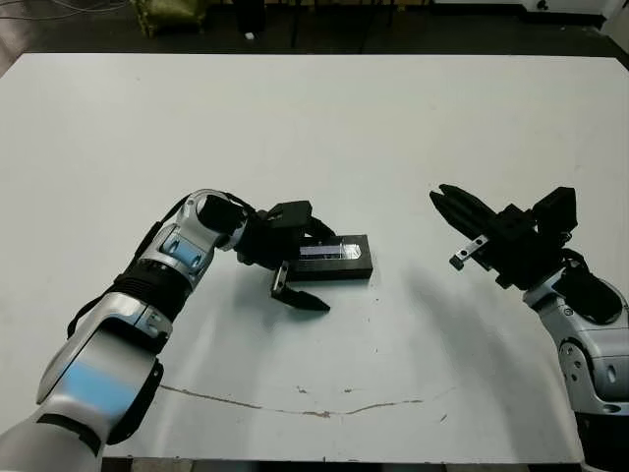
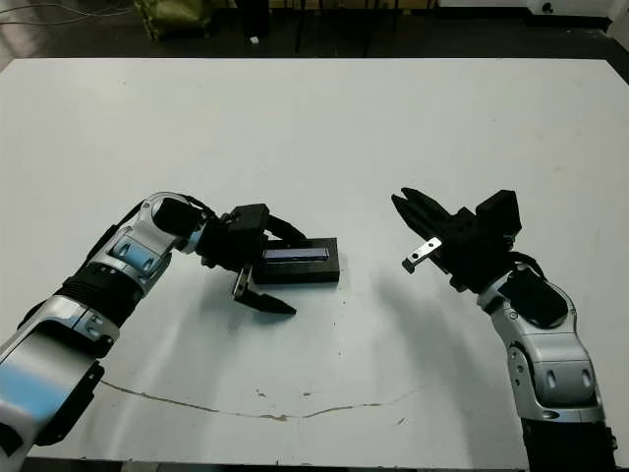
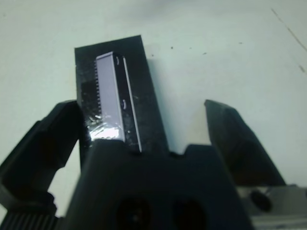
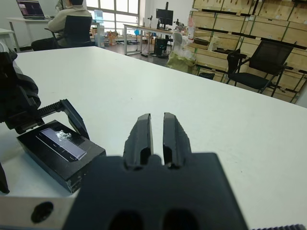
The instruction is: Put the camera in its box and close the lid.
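The lid, black with its silvery-purple strip, is lying flat on top of the box near the middle of the white table, its long axis running left to right; no camera is showing, so it is presumably inside. The left gripper is sitting at the box's left end, fingers spread wide and straddling that end without gripping it, making this the nearer arm. The right gripper is hovering well apart to the right, fingers nearly together, holding nothing.
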